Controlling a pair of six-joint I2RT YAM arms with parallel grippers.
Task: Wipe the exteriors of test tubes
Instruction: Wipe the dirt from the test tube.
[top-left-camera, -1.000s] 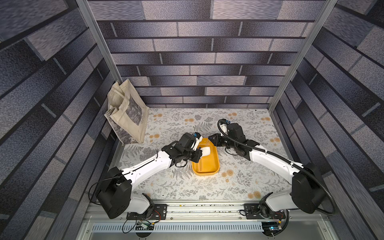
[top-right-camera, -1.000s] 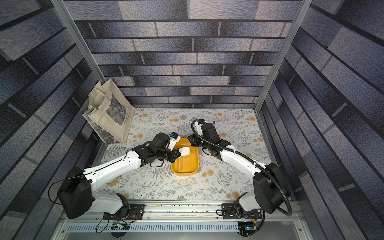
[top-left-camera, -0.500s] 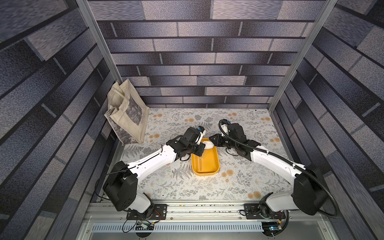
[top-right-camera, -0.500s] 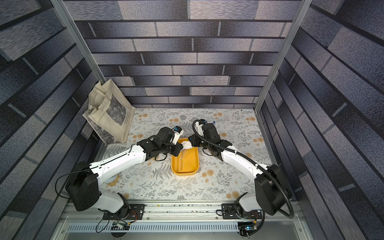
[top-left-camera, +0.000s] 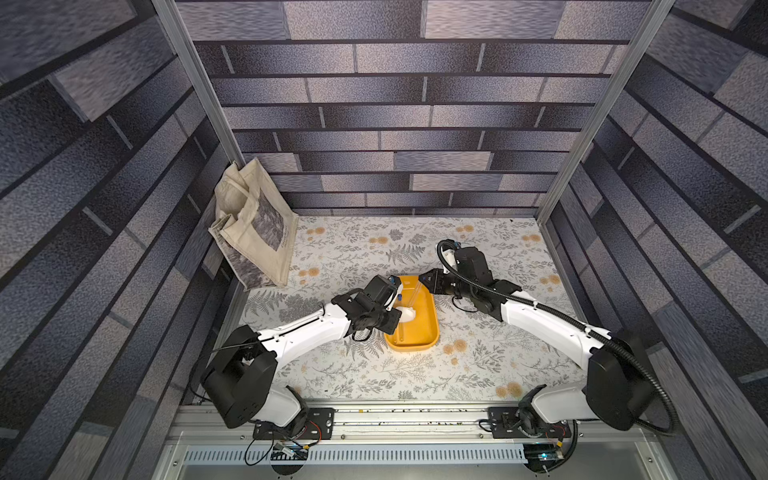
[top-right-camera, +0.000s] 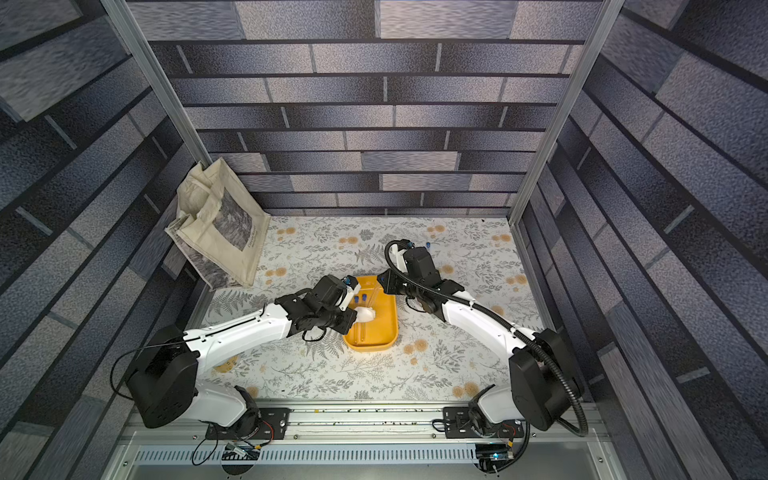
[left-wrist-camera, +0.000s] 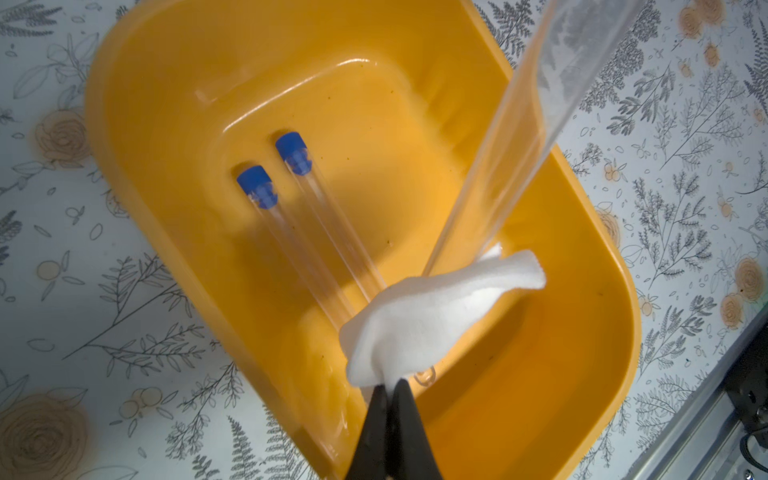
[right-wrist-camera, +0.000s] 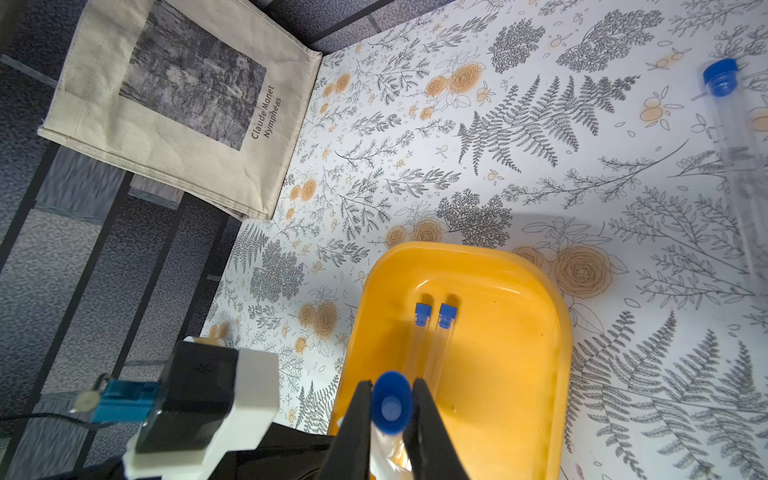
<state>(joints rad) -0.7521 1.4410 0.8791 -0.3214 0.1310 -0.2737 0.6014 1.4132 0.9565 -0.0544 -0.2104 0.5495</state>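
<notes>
A yellow tray (top-left-camera: 420, 334) sits mid-table. Two capped test tubes (left-wrist-camera: 291, 245) (right-wrist-camera: 419, 332) lie side by side in it. My right gripper (right-wrist-camera: 392, 383) is shut on the blue cap of a third test tube (left-wrist-camera: 498, 174), held slanting down into the tray from its far end. My left gripper (left-wrist-camera: 390, 384) is shut on a white wiping cloth (left-wrist-camera: 424, 316), which touches the lower part of that held tube. In both top views the cloth (top-right-camera: 365, 313) (top-left-camera: 408, 313) hangs over the tray's middle. Another test tube (right-wrist-camera: 735, 158) lies on the table beyond the tray.
A beige tote bag (top-left-camera: 257, 232) leans against the back left wall. The floral mat (top-left-camera: 374, 374) covers the table, and brick-pattern walls close it in on three sides. My left arm (top-left-camera: 299, 332) lies low beside the tray's left rim.
My left gripper with the cloth first moved toward the tray's far end, then slid back down along the held tube to the tray's middle. The right gripper stayed about where it was.
</notes>
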